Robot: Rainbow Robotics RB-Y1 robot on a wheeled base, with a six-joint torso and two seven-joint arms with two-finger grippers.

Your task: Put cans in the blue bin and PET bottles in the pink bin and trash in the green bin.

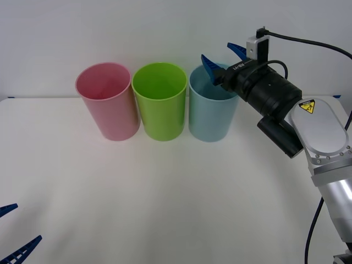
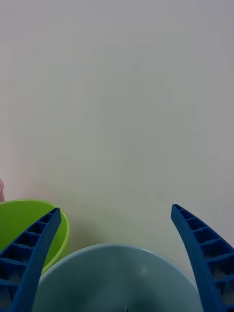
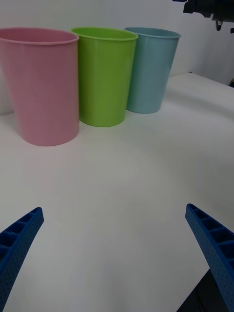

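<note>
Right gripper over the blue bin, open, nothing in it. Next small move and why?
Probably lift the right gripper clear of the blue bin and draw it back toward the robot. Its fingers are spread over the rim with nothing between them, so it looks finished there. The left gripper waits open at the near table edge.

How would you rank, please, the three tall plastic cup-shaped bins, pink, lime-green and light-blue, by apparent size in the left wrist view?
1. Pink bin: largest.
2. Green bin.
3. Blue bin: smallest.

This order probably follows nearness to the camera; in the front view all three look alike in size.
</note>
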